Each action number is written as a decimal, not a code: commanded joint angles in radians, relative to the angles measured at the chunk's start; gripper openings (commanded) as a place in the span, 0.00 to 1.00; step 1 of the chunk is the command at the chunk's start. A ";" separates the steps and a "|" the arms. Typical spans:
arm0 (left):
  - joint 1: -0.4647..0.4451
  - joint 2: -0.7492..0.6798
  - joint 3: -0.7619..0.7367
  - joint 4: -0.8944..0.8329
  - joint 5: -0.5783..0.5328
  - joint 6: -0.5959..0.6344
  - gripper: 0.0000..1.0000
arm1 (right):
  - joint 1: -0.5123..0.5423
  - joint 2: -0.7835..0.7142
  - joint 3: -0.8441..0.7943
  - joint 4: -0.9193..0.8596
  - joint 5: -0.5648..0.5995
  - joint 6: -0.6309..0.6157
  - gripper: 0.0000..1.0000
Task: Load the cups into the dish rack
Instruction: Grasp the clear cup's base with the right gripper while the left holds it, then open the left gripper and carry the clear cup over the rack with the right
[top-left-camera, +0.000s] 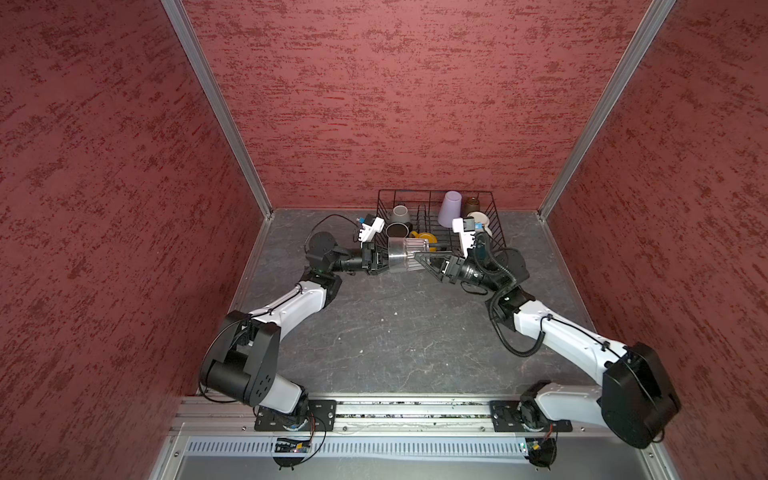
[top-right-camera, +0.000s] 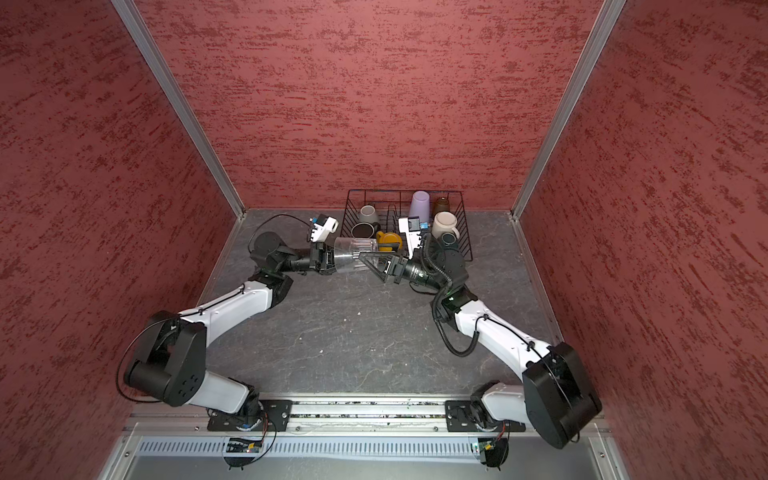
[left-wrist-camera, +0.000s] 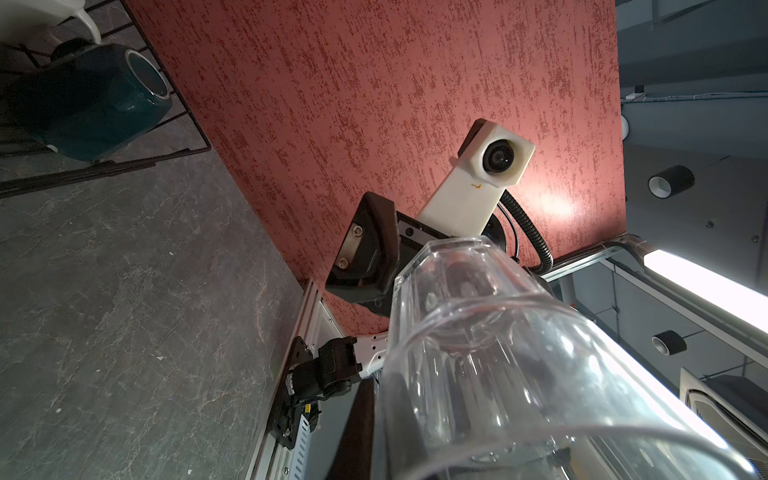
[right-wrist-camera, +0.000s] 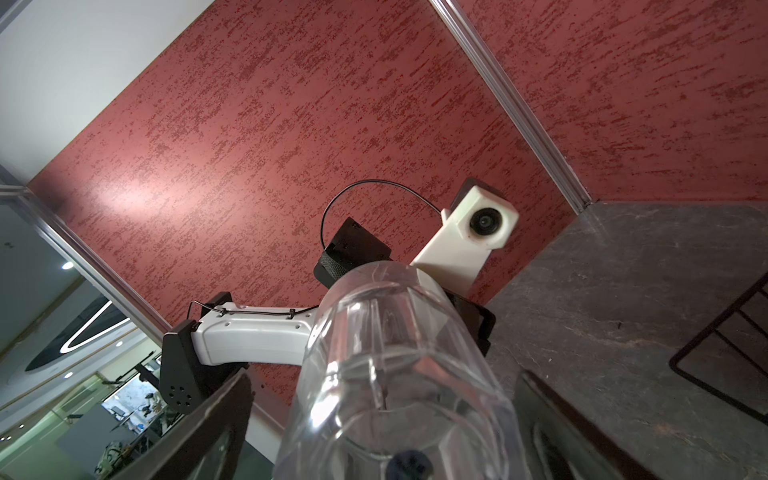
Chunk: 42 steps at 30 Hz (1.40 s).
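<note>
A clear glass (top-left-camera: 402, 255) (top-right-camera: 352, 259) hangs sideways above the floor, just in front of the dish rack (top-left-camera: 436, 193) (top-right-camera: 405, 192). My left gripper (top-left-camera: 384, 260) (top-right-camera: 332, 260) is shut on its rim end. My right gripper (top-left-camera: 424, 266) (top-right-camera: 372, 266) (right-wrist-camera: 395, 457) is open, its fingers (right-wrist-camera: 208, 424) standing either side of the glass's base (right-wrist-camera: 395, 374) with gaps showing. In the left wrist view the glass (left-wrist-camera: 498, 353) fills the foreground. The rack holds a grey mug (top-left-camera: 400, 214), black mug (top-left-camera: 397, 229), yellow mug (top-left-camera: 426, 239), lilac tumbler (top-left-camera: 451, 208), amber glass (top-left-camera: 472, 205), white mug (top-right-camera: 444, 224) and teal mug (top-right-camera: 449, 239) (left-wrist-camera: 95, 104).
The rack stands against the back wall, right of centre. Red textured walls close in the back and both sides. A dark stone floor (top-left-camera: 395, 332) stretches between the arms to the metal rail (top-left-camera: 395, 409) at the front. Both forearms angle inward towards the rack.
</note>
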 joint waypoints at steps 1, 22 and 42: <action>-0.005 0.002 0.018 0.026 0.006 -0.001 0.00 | 0.013 0.003 0.042 -0.048 0.033 -0.019 0.97; -0.014 0.006 0.036 -0.013 0.019 0.019 0.00 | 0.053 0.030 0.097 -0.163 0.059 -0.075 0.61; 0.010 -0.095 0.062 -0.299 0.002 0.234 0.58 | 0.054 -0.152 0.123 -0.366 0.245 -0.182 0.17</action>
